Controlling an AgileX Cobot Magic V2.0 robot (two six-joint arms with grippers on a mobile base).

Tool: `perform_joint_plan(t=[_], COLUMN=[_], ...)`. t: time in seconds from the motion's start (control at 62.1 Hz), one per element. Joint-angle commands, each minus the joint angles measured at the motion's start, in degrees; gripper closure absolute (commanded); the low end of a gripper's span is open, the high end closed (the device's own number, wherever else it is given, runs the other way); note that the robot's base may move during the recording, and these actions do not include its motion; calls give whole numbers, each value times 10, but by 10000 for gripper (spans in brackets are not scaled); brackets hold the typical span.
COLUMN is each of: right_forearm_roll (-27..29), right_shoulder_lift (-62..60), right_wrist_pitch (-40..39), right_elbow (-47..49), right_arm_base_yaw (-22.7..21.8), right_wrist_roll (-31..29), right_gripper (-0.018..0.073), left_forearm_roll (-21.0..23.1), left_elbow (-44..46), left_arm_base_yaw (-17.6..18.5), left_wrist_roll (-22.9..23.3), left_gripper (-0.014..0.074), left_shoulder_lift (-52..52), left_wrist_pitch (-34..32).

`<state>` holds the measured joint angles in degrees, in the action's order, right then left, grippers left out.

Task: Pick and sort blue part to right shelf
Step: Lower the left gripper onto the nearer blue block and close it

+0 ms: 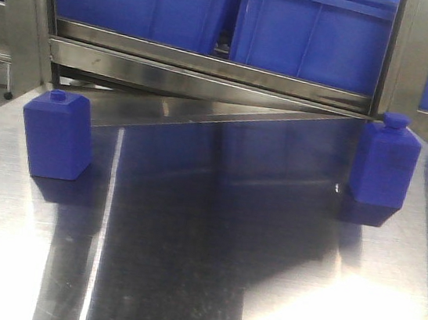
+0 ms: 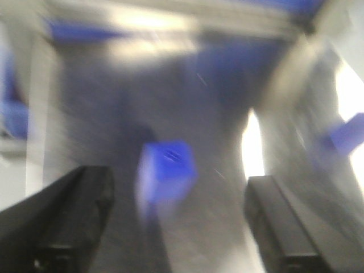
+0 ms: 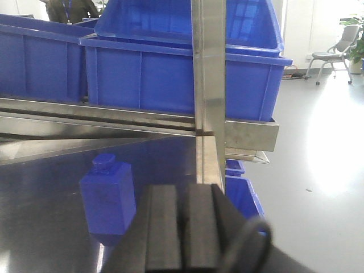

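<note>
Left gripper: black fingers spread wide, holding nothing. That wrist view is blurred, but the left blue part, a squat square-bodied moulded-plastic bottle shape with a round cap stub, stands on the table between the fingers at 12 o'clock. As far as I can tell it touches neither. Right gripper: fingers pressed together, empty.

The glossy brushed stainless-steel table carries both parts. In the front view the left blue part is at 10 o'clock, near the table's left edge. The right blue part, same shape and upright, is at 2 o'clock just in front of the shelf post. The two are well apart. From the right wrist view, the right blue part is at 10 o'clock of the closed fingers.

Beyond, at 12 o'clock: the right shelf, a brushed stainless rack with a flat front rail, carrying large ribbed blue plastic crates.

Handling, my read: hard rigid plastic, probably light, not fragile. The sides are smooth and the steel is slick, so I expect a part to skate or tip if nudged off-centre. I'd pinch the two flat opposite faces at mid-body, below the chamfered shoulders. I wouldn't grip the cap stub, as it's too small and round.

Markings: no brand, label or text readable on the parts, crates or rack.
</note>
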<state>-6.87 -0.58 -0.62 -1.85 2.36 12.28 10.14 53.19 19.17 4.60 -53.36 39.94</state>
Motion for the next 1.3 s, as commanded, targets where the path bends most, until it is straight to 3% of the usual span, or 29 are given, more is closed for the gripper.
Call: perform_joint_plan(t=[0.0,0.29,0.435,0.548,1.289], right_forearm_roll=[1,1,1,1,1], right_shoulder_lift=[-12,-12,-12,-12,-12], right_wrist_pitch=[-52,-53,-53,-53,-53], right_elbow=[14,14,14,14,14], right_arm_base_yaw=[-1,-1,-1,-1,-1], right_wrist_roll=[-4,-4,-4,-4,-4], right_gripper=[522,522,522,522,522], left_forearm_roll=[17,20,-20,-53,-48], left_elbow=[55,242,316,340,343], left_arm_base_yaw=[21,23,23,23,23], left_wrist_roll=[3,68,108,128,130], left_gripper=[-12,-12,-12,-12,-11], left_shoulder_lift=[-60,-276,-354,-388,-535], left_wrist_pitch=[-2,214,281,288,253])
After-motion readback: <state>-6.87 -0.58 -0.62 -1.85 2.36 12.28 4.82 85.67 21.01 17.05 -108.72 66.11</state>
